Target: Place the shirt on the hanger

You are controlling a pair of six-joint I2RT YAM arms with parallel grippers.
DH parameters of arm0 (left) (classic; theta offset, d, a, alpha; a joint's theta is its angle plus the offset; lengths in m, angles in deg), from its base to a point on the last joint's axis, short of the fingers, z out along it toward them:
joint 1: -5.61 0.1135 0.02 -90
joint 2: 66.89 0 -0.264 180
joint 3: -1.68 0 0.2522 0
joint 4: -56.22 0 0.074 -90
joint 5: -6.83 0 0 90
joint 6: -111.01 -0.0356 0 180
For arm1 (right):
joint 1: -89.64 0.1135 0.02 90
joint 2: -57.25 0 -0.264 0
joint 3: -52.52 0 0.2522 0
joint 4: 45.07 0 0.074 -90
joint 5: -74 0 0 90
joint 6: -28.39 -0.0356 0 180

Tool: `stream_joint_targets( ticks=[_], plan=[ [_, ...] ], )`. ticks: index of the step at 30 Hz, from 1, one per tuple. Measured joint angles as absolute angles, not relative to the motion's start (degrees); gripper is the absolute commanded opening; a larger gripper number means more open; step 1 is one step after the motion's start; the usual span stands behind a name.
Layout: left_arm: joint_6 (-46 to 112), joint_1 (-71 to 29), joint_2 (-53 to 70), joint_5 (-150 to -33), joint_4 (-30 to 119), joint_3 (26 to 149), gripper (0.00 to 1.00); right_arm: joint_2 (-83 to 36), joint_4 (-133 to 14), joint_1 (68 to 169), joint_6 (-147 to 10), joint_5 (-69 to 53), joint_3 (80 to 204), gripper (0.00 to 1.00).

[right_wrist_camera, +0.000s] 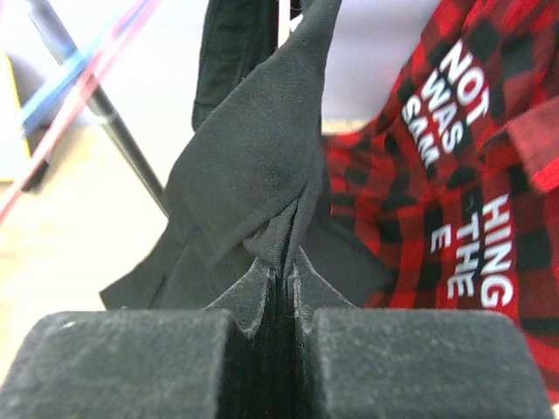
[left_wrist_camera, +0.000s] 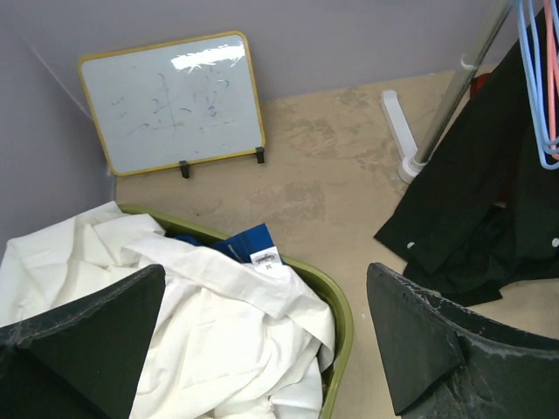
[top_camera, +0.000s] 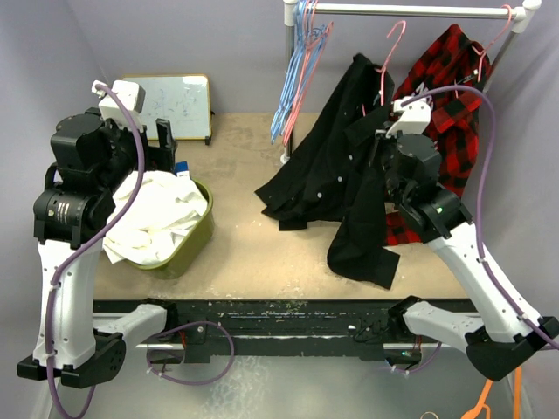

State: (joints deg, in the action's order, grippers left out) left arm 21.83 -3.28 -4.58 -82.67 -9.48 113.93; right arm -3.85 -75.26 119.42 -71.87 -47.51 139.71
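The black shirt (top_camera: 327,170) is on the pink hanger (top_camera: 390,48), whose hook is still below the rail. Its lower part is spread on the table, and one sleeve drops toward the front edge. My right gripper (top_camera: 383,144) is shut on a fold of the shirt's fabric (right_wrist_camera: 262,166) just below the hanger; in the right wrist view the cloth is pinched between the fingertips (right_wrist_camera: 262,284). My left gripper (top_camera: 166,150) is open and empty, held above the green basket at the left. The shirt's hem (left_wrist_camera: 472,227) shows at the right of the left wrist view.
A green basket (top_camera: 196,240) holds a white garment (top_camera: 153,218). A red-and-black plaid shirt (top_camera: 450,78) hangs to the right of the black one. Light-blue and pink hangers (top_camera: 293,78) hang by the rack's pole (top_camera: 289,87). A whiteboard (top_camera: 179,105) leans at the back left.
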Motion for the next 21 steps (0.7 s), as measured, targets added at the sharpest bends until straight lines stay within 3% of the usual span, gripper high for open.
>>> stream_joint_targets(
  ticks=[5, 21],
  plan=[
    [21.3, -3.1, -6.4, -79.8, -9.0, 113.3, 0.99, -3.7, -71.9, 117.7, -67.6, -46.5, 144.2, 0.00],
    [19.8, -3.1, -6.7, -77.4, -8.3, 109.9, 0.99, -11.3, -71.1, 98.0, -66.2, -34.1, 150.1, 0.00]
  ],
)
